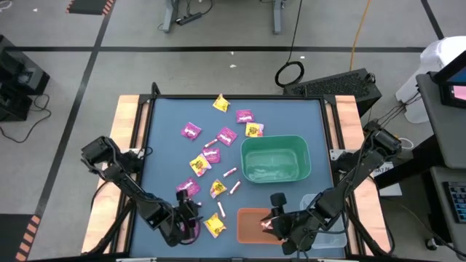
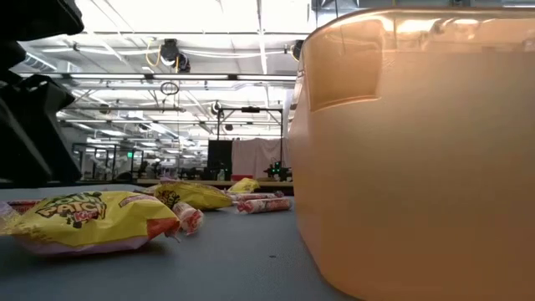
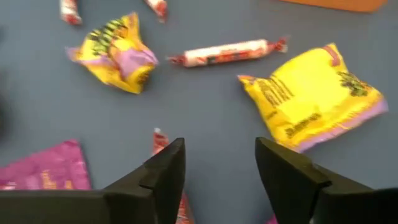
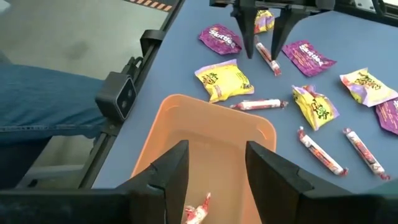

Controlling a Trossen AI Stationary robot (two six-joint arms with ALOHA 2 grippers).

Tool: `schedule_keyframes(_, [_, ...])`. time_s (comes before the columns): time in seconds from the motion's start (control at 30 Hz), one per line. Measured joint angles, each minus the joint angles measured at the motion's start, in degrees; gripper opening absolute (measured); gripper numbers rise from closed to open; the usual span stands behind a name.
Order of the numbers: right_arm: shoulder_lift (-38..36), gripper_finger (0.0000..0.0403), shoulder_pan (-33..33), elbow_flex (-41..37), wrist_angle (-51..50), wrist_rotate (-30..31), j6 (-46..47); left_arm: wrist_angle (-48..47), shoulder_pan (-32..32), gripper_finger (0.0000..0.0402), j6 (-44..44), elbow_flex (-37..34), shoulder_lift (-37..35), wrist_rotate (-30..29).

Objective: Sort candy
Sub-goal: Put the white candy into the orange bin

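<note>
- Candy (image 1: pixel 211 156) lies scattered across the blue table (image 1: pixel 164 156) — magenta packets, yellow packets and thin pink-white sticks, mostly to the left of the bins.
- The left gripper (image 4: pixel 268 28) hangs low over the near-left patch of the table, jaws parted and empty, straddling a pink-white stick (image 4: pixel 268 57) that lies between a magenta packet (image 4: pixel 220 38) and another magenta packet; a yellow packet (image 3: pixel 314 96) sits just beside it.
- The step in hand appears to be a pick of that stick; the next move likely calls for settling the jaws squarely around it without snagging the neighbouring packets.
- The right gripper (image 4: pixel 214 168) hovers over the orange bin (image 4: pixel 174 134), jaws apart and holding nothing — it looks to be at the drop-off end of a sort.
- Inside the orange bin, one pink-white stick (image 4: pixel 198 211) rests on the floor; nothing else shows in the part that can be seen.
- The green bin (image 1: pixel 275 159), toward the middle of the table, looks empty from above.
- A clear bin (image 1: pixel 331 233) sits at the near-right corner, largely hidden by the right arm; its contents cannot be told.
- Most sweets are not yet sorted, so the job seems at an early stage.
</note>
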Motion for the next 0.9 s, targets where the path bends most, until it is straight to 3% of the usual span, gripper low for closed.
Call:
schedule_keyframes(0.13, [0.00,0.0148,-0.02,0.00,-0.01,0.00,0.02,-2.46,-0.21,0.0177,-2.04,0.00,-0.45,-1.08])
schedule_keyframes(0.37, [0.00,0.0148,0.28,0.00,-0.02,-0.13,0.44,-12.06,-2.86,0.0176,-15.95,0.00,-0.44,-1.51])
schedule_keyframes(0.9, [0.00,0.0148,0.31,0.00,0.02,-0.11,0.13,-10.38,-4.66,0.0174,-18.34,0.31,7.69,-5.14])
